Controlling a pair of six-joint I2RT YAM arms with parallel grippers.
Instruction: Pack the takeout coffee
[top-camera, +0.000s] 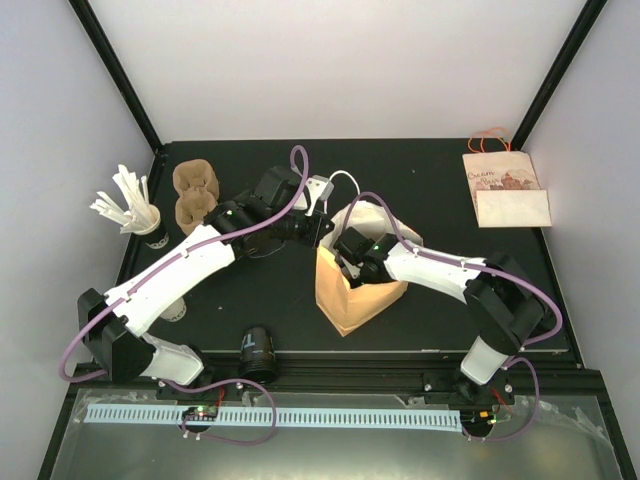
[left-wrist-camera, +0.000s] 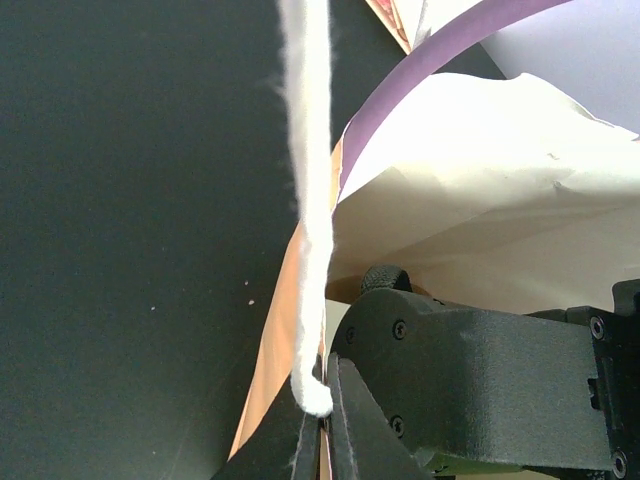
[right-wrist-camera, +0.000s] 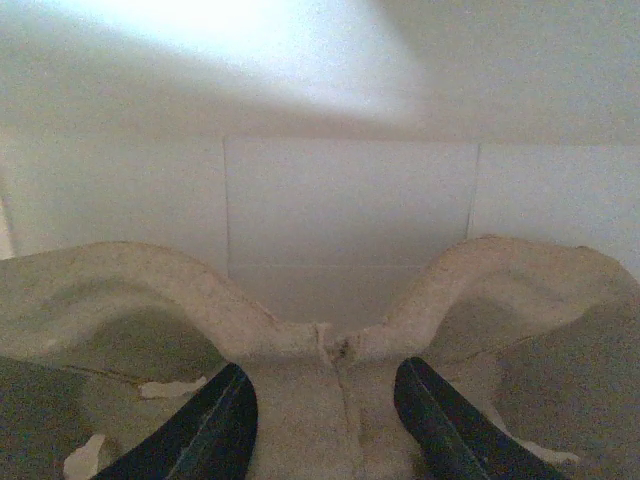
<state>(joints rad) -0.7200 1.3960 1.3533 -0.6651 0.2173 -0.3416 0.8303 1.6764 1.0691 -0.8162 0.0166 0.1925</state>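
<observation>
Tan paper bag (top-camera: 352, 300) upright mid-bench (top-camera: 430, 170). Rim pinched by left gripper (left-wrist-camera: 322, 425), fingers clenched where white cord handle (left-wrist-camera: 310, 200) ends. Inside bag, right gripper (right-wrist-camera: 325, 390) fingers grasp centre ridge of pulp cup carrier (right-wrist-camera: 130, 290). Outside bag on bench: spare carriers (top-camera: 195, 195), black cup (top-camera: 258, 350).
</observation>
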